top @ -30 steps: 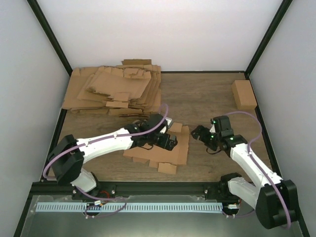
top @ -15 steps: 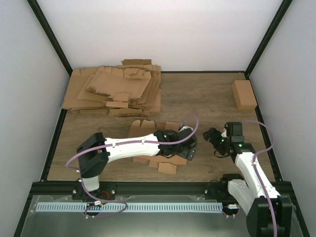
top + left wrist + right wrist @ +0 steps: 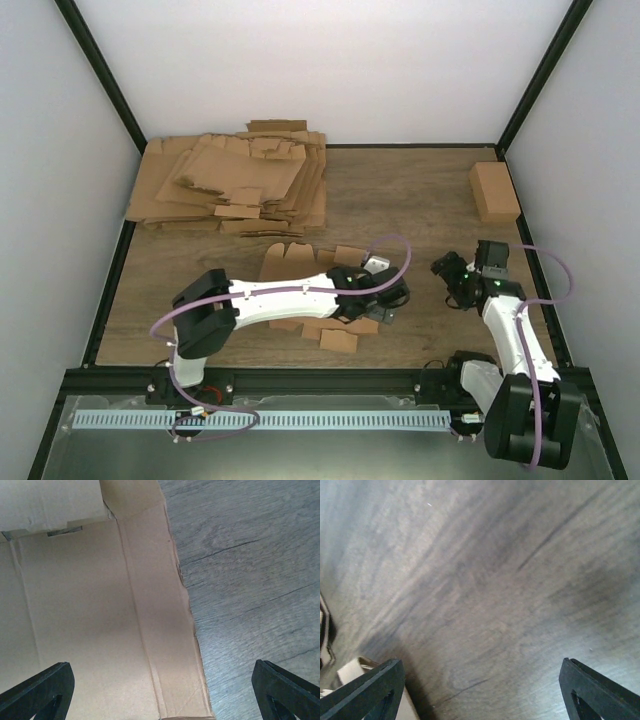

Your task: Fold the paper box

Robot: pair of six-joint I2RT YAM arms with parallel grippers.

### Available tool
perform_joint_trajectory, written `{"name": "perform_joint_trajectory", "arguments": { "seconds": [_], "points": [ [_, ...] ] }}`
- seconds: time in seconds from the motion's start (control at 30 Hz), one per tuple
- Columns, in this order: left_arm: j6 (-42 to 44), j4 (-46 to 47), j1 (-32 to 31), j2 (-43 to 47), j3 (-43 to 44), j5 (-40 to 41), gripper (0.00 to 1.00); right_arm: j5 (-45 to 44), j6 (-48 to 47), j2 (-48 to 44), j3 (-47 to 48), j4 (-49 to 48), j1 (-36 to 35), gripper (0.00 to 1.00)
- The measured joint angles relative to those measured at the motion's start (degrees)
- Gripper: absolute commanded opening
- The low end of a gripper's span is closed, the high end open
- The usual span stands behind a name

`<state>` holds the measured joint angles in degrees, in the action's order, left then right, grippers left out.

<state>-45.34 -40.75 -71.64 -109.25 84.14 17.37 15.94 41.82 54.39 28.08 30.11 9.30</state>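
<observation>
Your left claw [image 3: 160, 674] is spread wide and hangs over the right edge of the flat paper box [image 3: 95, 605], which lies in the middle of the tabletop [image 3: 420, 190]. Your right claw [image 3: 480, 669] is spread wide over bare wood, near the box's right side.

The top camera looks down from behind both arm bases [image 3: 186, 382] over the whole wood-grain table [image 3: 430, 200]. Each wrist camera peers closely downward; top and left-wrist views share the creased brown cardboard sheet [image 3: 85, 620] beneath the left gripper [image 3: 161, 665].
</observation>
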Motion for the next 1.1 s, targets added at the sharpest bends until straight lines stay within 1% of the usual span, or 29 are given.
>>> {"name": "perform_joint_trajectory", "arguments": {
  "seconds": [0.17,0.4,0.63,0.87,1.1],
  "points": [
    [-2.32,-2.6,-1.01,-2.93,2.45,2.08,1.0,0.13,0.04,0.09,2.36,-1.11,0.81,0.87],
    [-4.11,-4.24,-1.84,-5.09,3.04,2.56,0.99,0.68,-0.83,2.4,4.59,-1.22,7.17,0.87],
    [-7.39,-9.44,-3.06,-13.6,11.13,4.63,0.91,1.44,-0.33,-0.61,4.85,-1.44,7.39,0.87],
    [-10.1,-13.07,-3.54,-14.43,11.69,6.12,0.89,1.33,0.52,-2.93,4.87,-1.46,7.39,0.87],
    [-10.23,-17.2,-4.17,-19.37,18.03,7.8,0.86,0.98,0.72,-5.55,4.87,-1.46,7.41,0.87]
  ]
}}
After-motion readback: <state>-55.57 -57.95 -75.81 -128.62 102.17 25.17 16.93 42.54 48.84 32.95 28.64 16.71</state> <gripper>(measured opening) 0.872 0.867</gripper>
